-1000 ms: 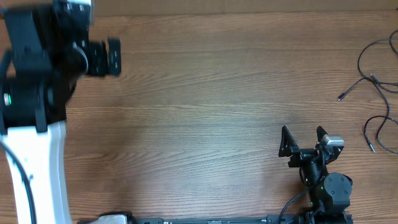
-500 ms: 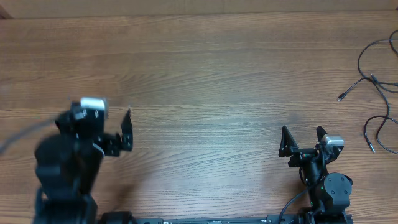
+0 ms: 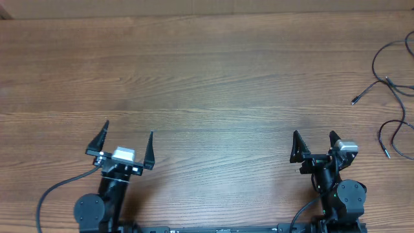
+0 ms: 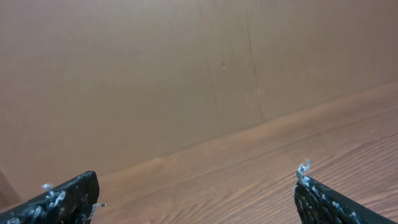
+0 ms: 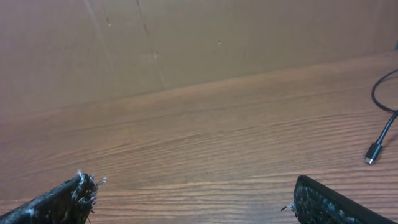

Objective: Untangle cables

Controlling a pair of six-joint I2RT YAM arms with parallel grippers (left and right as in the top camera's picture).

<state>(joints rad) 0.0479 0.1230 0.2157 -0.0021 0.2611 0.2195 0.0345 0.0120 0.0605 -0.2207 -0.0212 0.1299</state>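
The cables (image 3: 392, 90) are thin black cords with small plug ends, lying tangled at the table's far right edge and partly cut off by the frame. One cord with a plug end (image 5: 380, 140) shows at the right of the right wrist view. My left gripper (image 3: 127, 139) is open and empty near the front left. My right gripper (image 3: 315, 138) is open and empty near the front right, well short of the cables. No cable shows in the left wrist view, where the left gripper (image 4: 196, 186) frames bare wood.
The wooden table (image 3: 213, 84) spreads between both arms. A plain brown wall (image 5: 205, 43) stands behind the table's far edge. Thick black wires (image 3: 48, 197) run from the arm bases at the front.
My left arm has swung down from the upper left to the front left and its jaws now point away over the table. The right arm and cables have not moved.
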